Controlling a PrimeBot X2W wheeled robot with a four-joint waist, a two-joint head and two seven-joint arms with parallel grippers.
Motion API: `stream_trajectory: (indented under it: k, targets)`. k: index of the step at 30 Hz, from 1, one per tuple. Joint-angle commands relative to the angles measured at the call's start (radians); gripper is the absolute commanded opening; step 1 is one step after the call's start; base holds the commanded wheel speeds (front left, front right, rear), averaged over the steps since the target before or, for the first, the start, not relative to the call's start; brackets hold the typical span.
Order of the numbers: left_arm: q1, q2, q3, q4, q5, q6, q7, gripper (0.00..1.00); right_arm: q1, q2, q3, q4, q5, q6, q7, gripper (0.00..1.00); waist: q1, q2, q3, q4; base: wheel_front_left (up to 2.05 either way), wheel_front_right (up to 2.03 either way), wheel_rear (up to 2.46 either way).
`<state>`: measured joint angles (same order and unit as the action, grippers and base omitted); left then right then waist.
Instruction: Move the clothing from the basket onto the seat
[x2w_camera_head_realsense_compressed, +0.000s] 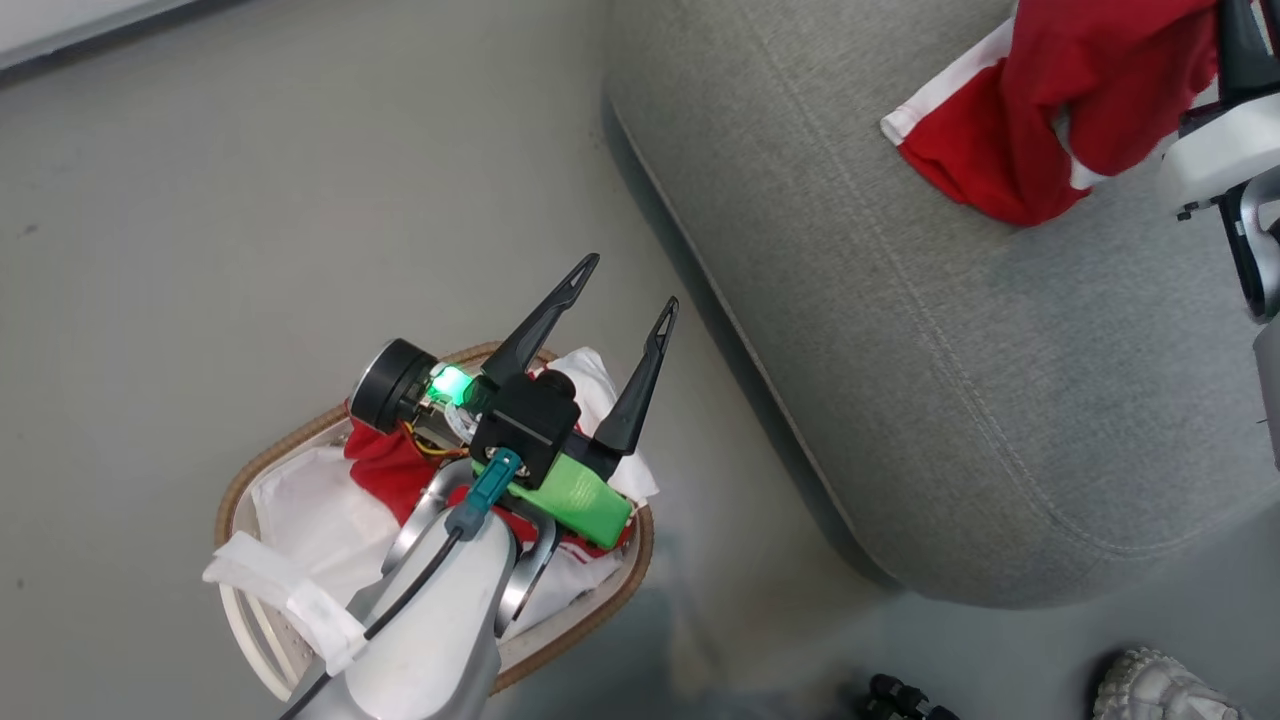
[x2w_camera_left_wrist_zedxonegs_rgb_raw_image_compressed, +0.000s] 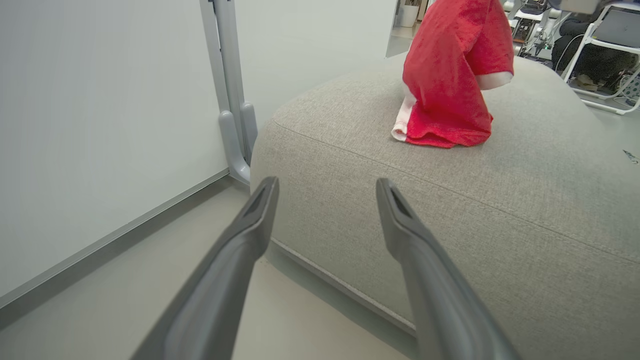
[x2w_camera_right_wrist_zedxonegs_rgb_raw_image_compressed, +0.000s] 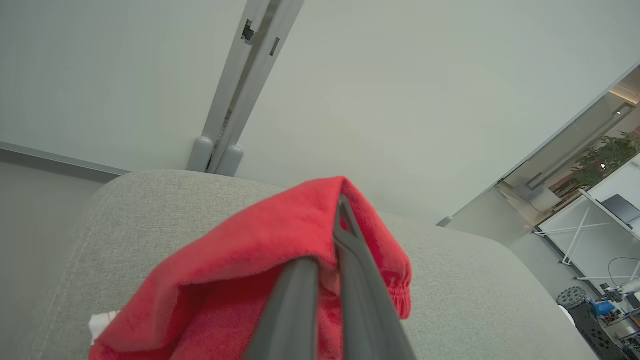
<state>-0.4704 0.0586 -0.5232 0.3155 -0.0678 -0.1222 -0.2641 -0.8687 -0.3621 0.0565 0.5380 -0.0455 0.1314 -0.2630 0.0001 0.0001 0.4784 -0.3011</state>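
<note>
The basket (x2w_camera_head_realsense_compressed: 598, 612), white with a brown woven rim, stands on the floor at the lower left. It holds a white liner and red clothing (x2w_camera_head_realsense_compressed: 385, 470), partly hidden under my left arm. My left gripper (x2w_camera_head_realsense_compressed: 629, 284) hovers open and empty above the basket's far end, fingers (x2w_camera_left_wrist_zedxonegs_rgb_raw_image_compressed: 255, 220) pointing at the grey seat (x2w_camera_head_realsense_compressed: 900, 330). Another red garment (x2w_camera_left_wrist_zedxonegs_rgb_raw_image_compressed: 450, 85) with white trim hangs over the seat (x2w_camera_left_wrist_zedxonegs_rgb_raw_image_compressed: 475, 215), its lower end resting on the cushion. My right gripper (x2w_camera_right_wrist_zedxonegs_rgb_raw_image_compressed: 327, 250) is shut on this garment (x2w_camera_right_wrist_zedxonegs_rgb_raw_image_compressed: 270, 235), fabric draped over its fingers.
Bare grey floor lies between basket and seat. A white wall panel with a grey post (x2w_camera_left_wrist_zedxonegs_rgb_raw_image_compressed: 232, 100) stands behind the seat's corner. Dark small objects (x2w_camera_head_realsense_compressed: 900, 700) and a pale ribbed object (x2w_camera_head_realsense_compressed: 1160, 690) lie on the floor near the bottom. White-framed furniture (x2w_camera_left_wrist_zedxonegs_rgb_raw_image_compressed: 610, 55) stands beyond the seat.
</note>
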Motion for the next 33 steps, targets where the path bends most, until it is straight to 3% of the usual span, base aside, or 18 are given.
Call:
stream_trajectory:
  k: [1,2,3,4,10,20,33]
  targets:
    - [-0.024,0.004,-0.001,0.004,0.002,-0.001,0.0,1.0,-0.01,0.011,-0.006,0.024,-0.007,-0.001,-0.002,0.0,-0.0001,-0.0001,0.094,0.089,0.0,0.0,0.0]
    - [-0.026,0.003,0.0,0.006,-0.001,-0.002,0.0,1.0,-0.007,0.018,-0.011,0.035,-0.011,-0.001,-0.002,0.07,-0.0001,-0.0001,0.092,0.094,0.0,0.0,0.0]
    - [-0.027,0.003,0.003,0.009,-0.004,-0.002,0.0,1.0,0.007,0.025,-0.016,0.054,-0.018,-0.001,-0.002,0.47,-0.0001,-0.0001,0.087,0.099,0.0,0.0,0.0]
    - [-0.025,0.002,0.005,0.011,-0.01,-0.002,0.0,1.0,0.028,0.032,-0.023,0.079,-0.021,-0.001,-0.002,1.0,-0.0001,-0.0001,0.08,0.103,0.0,0.0,0.0]
    - [0.005,-0.001,0.025,0.013,-0.012,0.005,0.0,1.0,0.153,0.067,-0.067,0.103,-0.032,-0.002,-0.002,1.0,-0.0001,-0.0001,0.013,0.117,0.0,0.0,0.0]
    - [0.125,-0.003,0.119,0.003,-0.035,0.04,0.0,1.0,0.392,0.115,-0.047,0.005,0.052,-0.001,-0.002,1.0,-0.0001,-0.0001,-0.147,0.14,0.0,0.0,0.0]
    - [0.316,-0.006,0.325,0.009,-0.039,0.091,0.0,1.0,0.579,0.248,0.006,-0.156,0.147,-0.001,-0.002,1.0,-0.0001,-0.0001,-0.314,0.285,0.0,0.0,0.0]
